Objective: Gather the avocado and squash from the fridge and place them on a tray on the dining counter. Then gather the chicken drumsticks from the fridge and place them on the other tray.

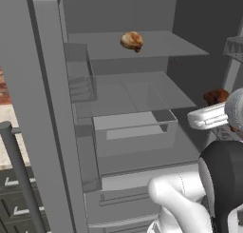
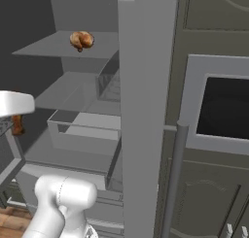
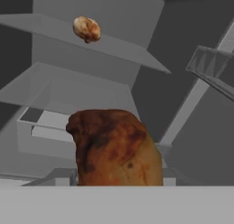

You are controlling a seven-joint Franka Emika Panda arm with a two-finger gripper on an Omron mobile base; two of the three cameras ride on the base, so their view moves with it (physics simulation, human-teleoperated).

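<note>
One chicken drumstick [image 3: 116, 147], reddish-brown and golden, hangs in mid-air right in front of the hand camera, before the open fridge. My gripper [image 1: 219, 105] is shut on it; the meat hides the fingertips. This same drumstick [image 1: 216, 96] shows beside the white hand at the right edge of the left base view. It also shows as a drumstick [image 2: 18, 124] under the hand at the left edge of the right base view. A second drumstick [image 1: 132, 41] lies on the fridge's upper shelf [image 1: 161, 45], well above and behind the gripper; it is the drumstick [image 2: 81, 40] at top left of the right base view.
The fridge stands open, with a bare middle shelf [image 1: 137, 92] and a clear drawer [image 1: 135, 127] below it. The open door with its bins [image 1: 78, 80] stands to the left. A wire door rack [image 3: 212, 67] hangs to the right of the hand. A wall oven [image 2: 226, 108] sits right of the fridge.
</note>
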